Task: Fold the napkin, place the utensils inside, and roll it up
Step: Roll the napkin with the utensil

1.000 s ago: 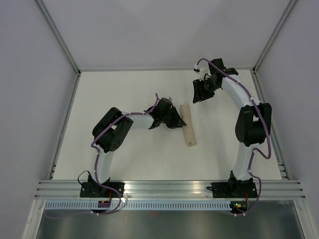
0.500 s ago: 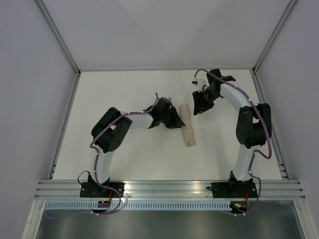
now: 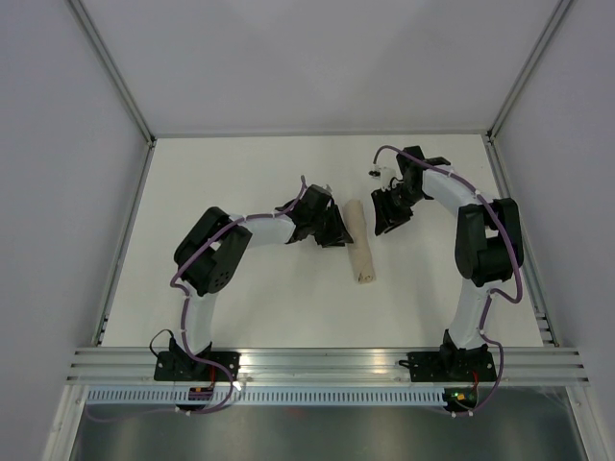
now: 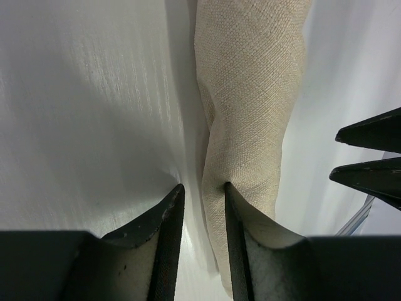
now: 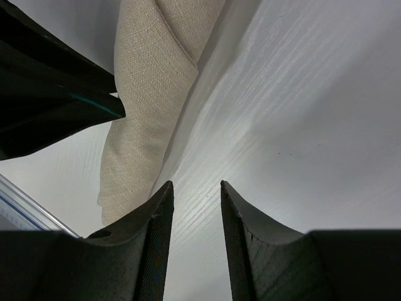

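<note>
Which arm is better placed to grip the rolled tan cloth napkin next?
Probably left: the left gripper hangs right beside the rolled tan cloth napkin, one finger overlapping it; the right gripper frames only bare table beside it.

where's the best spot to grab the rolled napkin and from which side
Take the napkin at its middle, coming straight down from above with the jaws across its short width. It lies flat on the table as a long, narrow roll, so both long sides are free to straddle. A middle grip would probably keep it balanced and the roll shut.
</note>
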